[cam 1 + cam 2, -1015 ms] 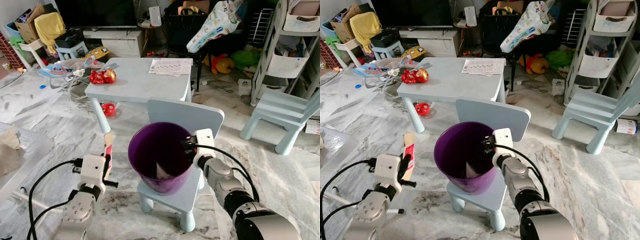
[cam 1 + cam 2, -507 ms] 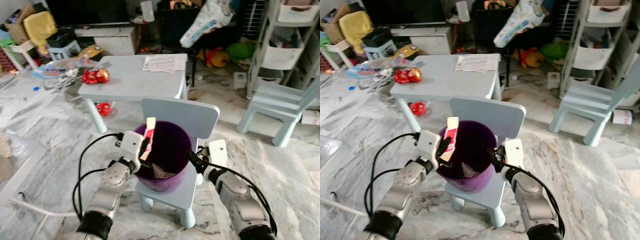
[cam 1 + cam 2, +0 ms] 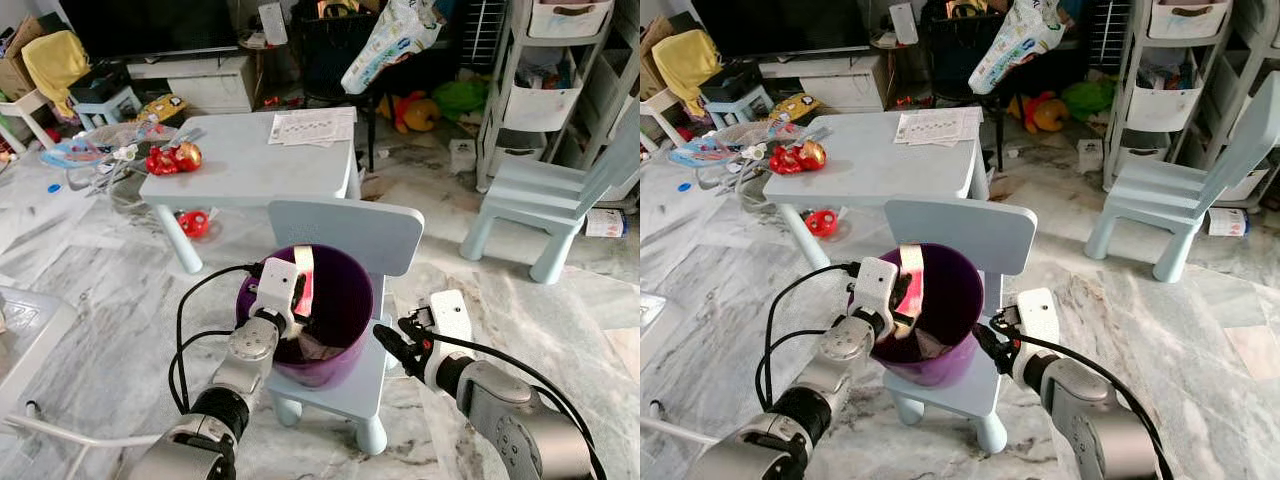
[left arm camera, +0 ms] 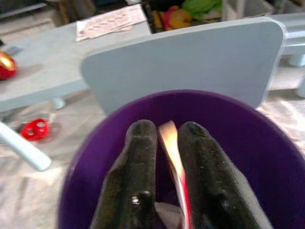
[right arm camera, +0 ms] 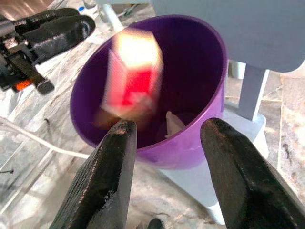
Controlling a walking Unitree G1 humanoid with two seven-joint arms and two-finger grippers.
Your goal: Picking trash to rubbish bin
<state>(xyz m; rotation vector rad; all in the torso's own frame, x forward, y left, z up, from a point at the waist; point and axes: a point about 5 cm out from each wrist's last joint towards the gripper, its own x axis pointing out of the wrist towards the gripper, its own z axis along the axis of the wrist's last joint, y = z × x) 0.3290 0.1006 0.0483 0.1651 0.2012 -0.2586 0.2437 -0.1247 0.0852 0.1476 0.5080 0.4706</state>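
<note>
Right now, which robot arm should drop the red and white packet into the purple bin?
The left. Its gripper already holds the red and white packet over the purple bin, so it probably just needs to let go. The right gripper is open beside the bin with nothing in it.

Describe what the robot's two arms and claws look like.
Both arms are silver-grey jointed metal. Each ends in a white boxy wrist block and a claw of two long black fingers: left claw, right claw. Loose black cables loop from each wrist block back along the forearm.
</note>
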